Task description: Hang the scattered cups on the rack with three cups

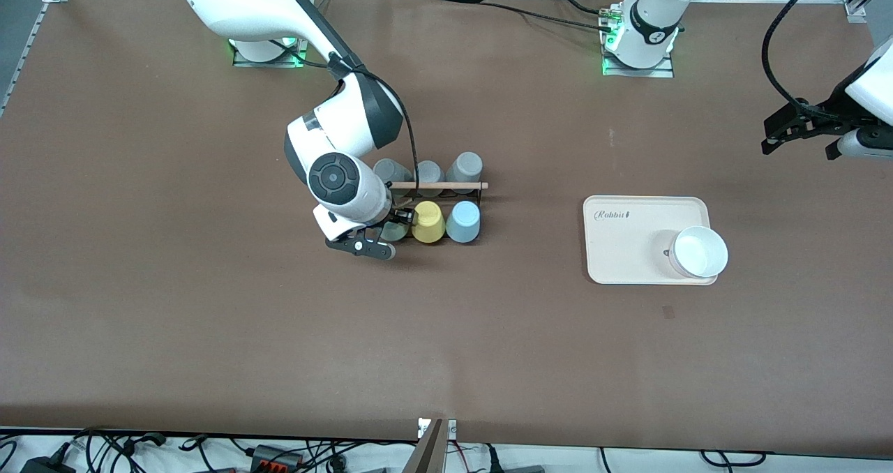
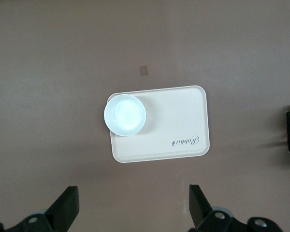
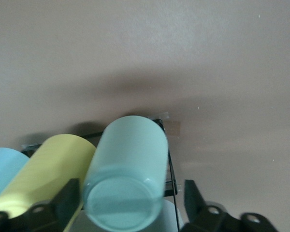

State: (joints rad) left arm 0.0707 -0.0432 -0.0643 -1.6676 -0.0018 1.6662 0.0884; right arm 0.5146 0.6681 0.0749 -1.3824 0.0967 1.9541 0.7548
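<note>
Your right gripper [image 3: 128,203] sits at the rack [image 1: 436,204], fingers [image 3: 67,198] spread wide on either side of the mint green cup [image 3: 128,171] without pinching it. That cup rests upside down on a peg at the rack's end toward the right arm. Beside it on the near row hang the yellow cup [image 1: 428,222], then the light blue cup [image 1: 463,221]. Three grey cups [image 1: 464,169] fill the row farther from the front camera. Your left gripper [image 2: 133,212] waits wide open and empty, over the table near the beige tray [image 2: 179,125], which carries one empty white bowl [image 2: 125,114]
</note>
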